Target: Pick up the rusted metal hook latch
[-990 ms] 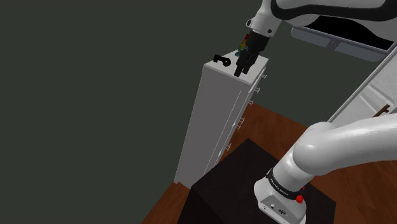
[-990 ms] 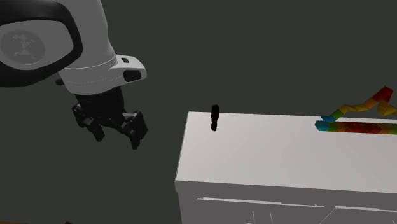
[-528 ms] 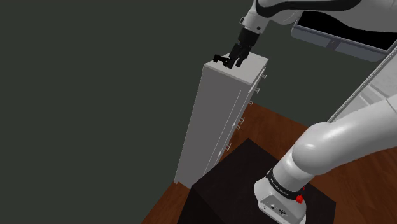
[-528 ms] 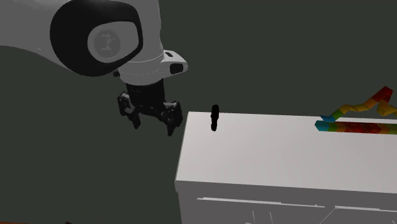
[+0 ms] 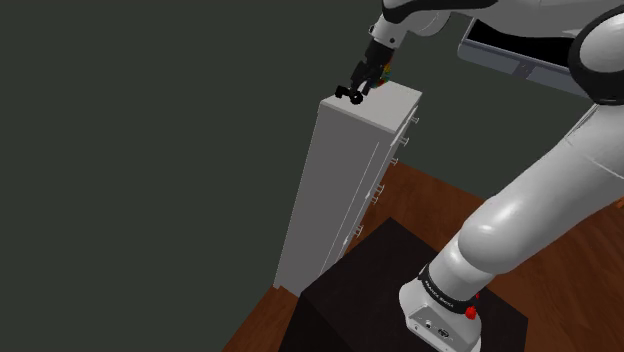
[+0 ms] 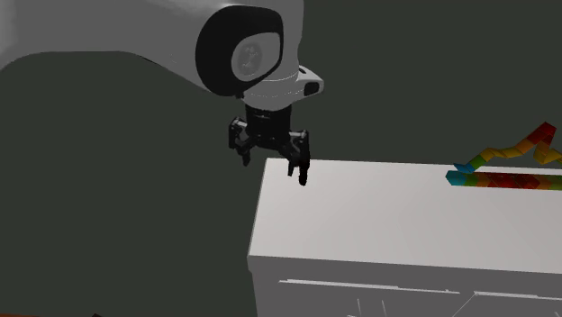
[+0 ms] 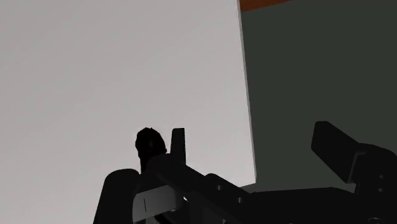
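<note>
Spread gripper (image 6: 270, 160) hovers low at the cabinet corner, lining up on the latch.
The black hook latch (image 6: 303, 178) lies on the white cabinet (image 6: 387, 225) top by its edge, upper middle of the shoulder view. Jaws are apart and hold nothing, ready to straddle it. In the wrist view the latch sits off to one side of the gap, so a sideways shift is likely needed.

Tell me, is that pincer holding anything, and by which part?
Nothing is held: the pincer stands open, with the black latch beside one finger, unclasped.
</note>
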Robot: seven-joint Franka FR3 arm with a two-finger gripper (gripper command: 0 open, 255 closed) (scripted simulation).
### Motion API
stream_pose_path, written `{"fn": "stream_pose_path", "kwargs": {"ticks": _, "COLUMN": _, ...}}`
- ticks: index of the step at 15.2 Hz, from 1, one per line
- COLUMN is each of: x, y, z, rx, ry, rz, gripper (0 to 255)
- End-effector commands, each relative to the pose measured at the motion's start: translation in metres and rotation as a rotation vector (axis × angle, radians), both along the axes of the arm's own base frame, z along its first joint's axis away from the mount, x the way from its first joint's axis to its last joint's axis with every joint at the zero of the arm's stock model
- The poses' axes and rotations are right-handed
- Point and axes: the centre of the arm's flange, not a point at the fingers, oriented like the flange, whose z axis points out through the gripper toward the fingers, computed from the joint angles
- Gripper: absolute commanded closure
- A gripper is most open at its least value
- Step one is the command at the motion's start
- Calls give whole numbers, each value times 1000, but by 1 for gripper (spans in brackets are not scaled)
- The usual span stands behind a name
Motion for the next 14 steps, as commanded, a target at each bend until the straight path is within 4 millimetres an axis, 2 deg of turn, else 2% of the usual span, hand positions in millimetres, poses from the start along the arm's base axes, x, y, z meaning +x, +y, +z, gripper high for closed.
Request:
{"fn": "stream_pose_path", "kwargs": {"ticks": 1, "x": 18, "y": -18, "z": -1, "rx": 1, "ry": -9, "rz": -6, "gripper": 0}}
{"fn": "stream_pose_path", "kwargs": {"ticks": 6, "x": 60, "y": -58, "z": -2, "rx": 6, "ry": -31, "rz": -20, "gripper": 0}}
{"fn": "stream_pose_path", "kwargs": {"ticks": 14, "x": 60, "y": -58, "z": -42, "rx": 6, "ry": -31, "rz": -20, "gripper": 0}}
